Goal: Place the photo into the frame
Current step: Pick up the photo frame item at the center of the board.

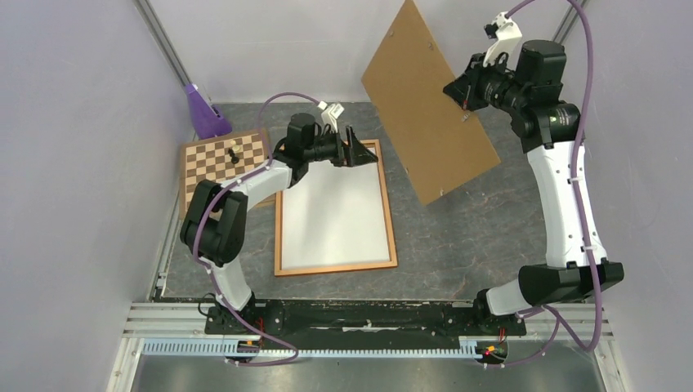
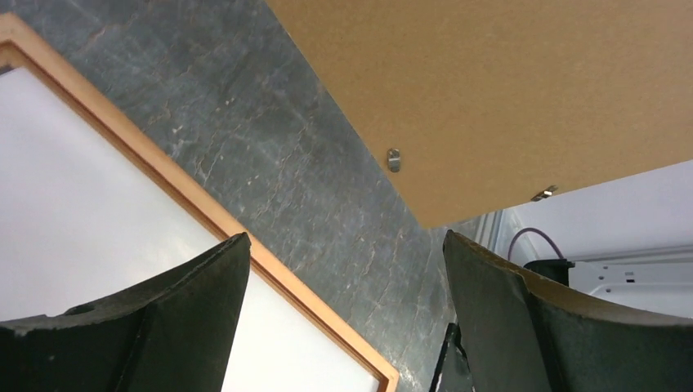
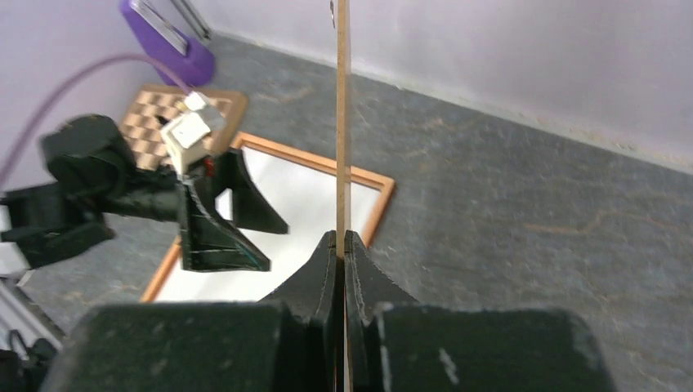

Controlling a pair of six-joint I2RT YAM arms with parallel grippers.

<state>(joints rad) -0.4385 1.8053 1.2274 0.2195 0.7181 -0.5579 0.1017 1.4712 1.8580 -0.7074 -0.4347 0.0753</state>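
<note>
- The frame [image 1: 336, 269] lies flat on the dark grey worktop [image 1: 458, 237], just left of centre in the top view, with its long sides running up the picture.
- The photo [image 1: 331, 216] lies inside the frame with its plain white side up and fills the space between the orange-brown rails.
- The left fingers [image 1: 357, 151] are spread wide and hold nothing. They sit over the frame's upper right corner, and the left wrist view shows the frame's rail and bare worktop between them.
- The right fingers [image 3: 342, 245] are pressed together on the edge of the brown backing panel [image 1: 425, 98], pinching it.
- The panel hangs tilted in the air in the upper right of the top view, above the worktop and to the right of the frame, touching neither.
- Small metal tabs [image 2: 394, 159] show on the panel's face near its lower edge.
- A chessboard [image 1: 214, 163] lies at the upper left, just beside the frame, with small pieces on it.
- A purple object [image 1: 204, 110] stands in the far left corner behind the chessboard.
</note>
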